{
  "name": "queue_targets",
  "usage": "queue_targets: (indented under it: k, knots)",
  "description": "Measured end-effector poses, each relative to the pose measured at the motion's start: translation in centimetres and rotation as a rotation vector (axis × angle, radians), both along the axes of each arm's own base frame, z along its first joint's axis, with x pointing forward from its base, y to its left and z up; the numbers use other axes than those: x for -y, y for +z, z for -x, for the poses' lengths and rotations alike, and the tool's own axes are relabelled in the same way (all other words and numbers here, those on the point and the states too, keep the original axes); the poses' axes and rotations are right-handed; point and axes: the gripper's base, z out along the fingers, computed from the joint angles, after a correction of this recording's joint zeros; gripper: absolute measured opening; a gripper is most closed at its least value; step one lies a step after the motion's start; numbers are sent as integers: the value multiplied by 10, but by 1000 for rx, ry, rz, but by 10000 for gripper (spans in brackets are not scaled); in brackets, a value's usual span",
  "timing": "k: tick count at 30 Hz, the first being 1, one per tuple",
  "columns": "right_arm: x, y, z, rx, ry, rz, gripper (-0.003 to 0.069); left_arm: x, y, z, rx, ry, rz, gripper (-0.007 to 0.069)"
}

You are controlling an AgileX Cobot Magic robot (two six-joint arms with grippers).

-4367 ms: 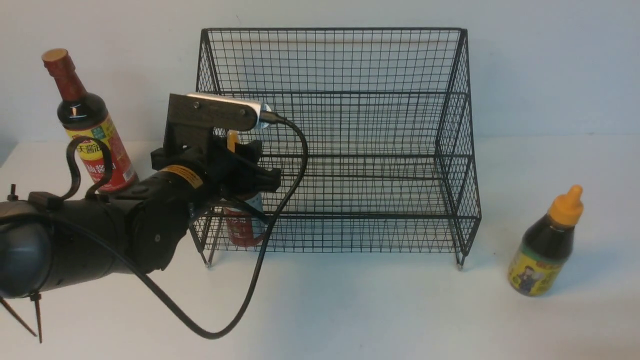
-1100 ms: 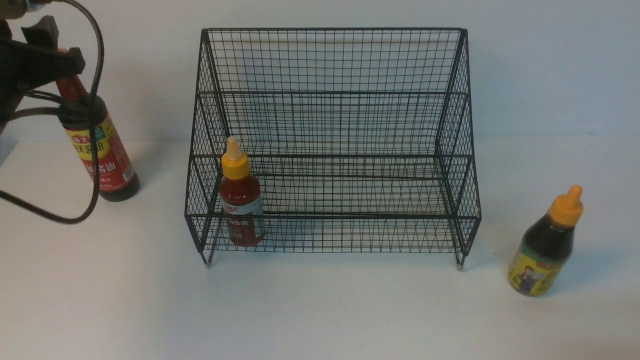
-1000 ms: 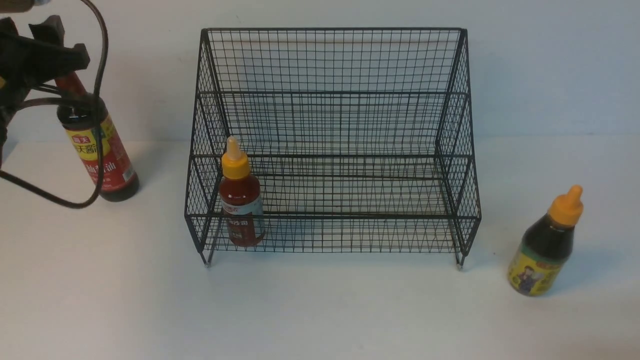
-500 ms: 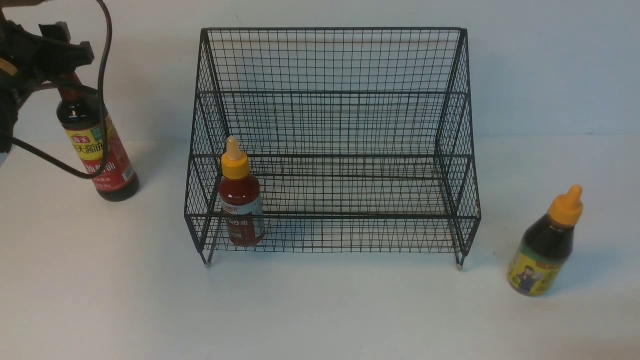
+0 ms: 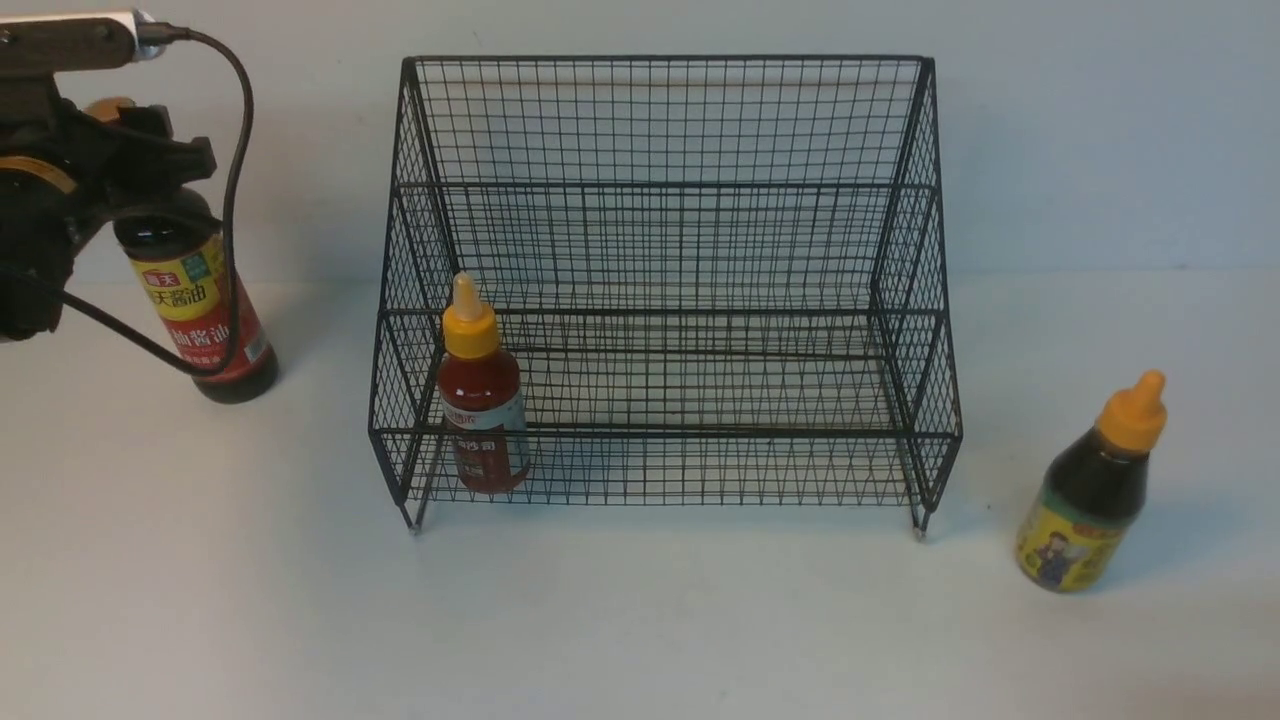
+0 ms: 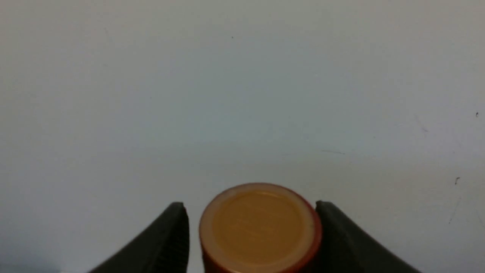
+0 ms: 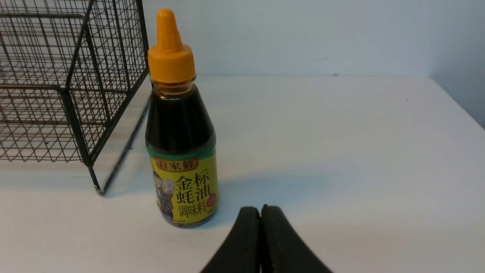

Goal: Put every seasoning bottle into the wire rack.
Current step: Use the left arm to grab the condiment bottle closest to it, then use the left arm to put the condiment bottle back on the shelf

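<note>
Left of the wire rack [image 5: 660, 120], on the table [image 5: 640, 620]: flanking the red cap [image 6: 259, 227] of the upright tall dark bottle [image 5: 185, 300] with the left tool [image 6: 249, 204], jaws apart, gap showing one side. Probably needs closing, then a straight lift. Right tool [image 7: 260, 218] pinched together, off to the rack's right.

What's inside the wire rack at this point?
In the wire rack: only the small red bottle, upright at the lower tier's left end. Upper tier bare. The mesh hides nothing.
</note>
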Motion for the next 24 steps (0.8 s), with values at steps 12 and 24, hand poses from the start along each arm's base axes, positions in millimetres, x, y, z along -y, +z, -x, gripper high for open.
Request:
queue_targets:
  k: [12, 24]
  knots:
    - [0, 0, 0, 0, 0, 0, -10, 1, 4, 3, -19, -3, 3, 278]
    - [0, 0, 0, 0, 0, 0, -10, 14, 98, 63, 44, -25, -14, 278]
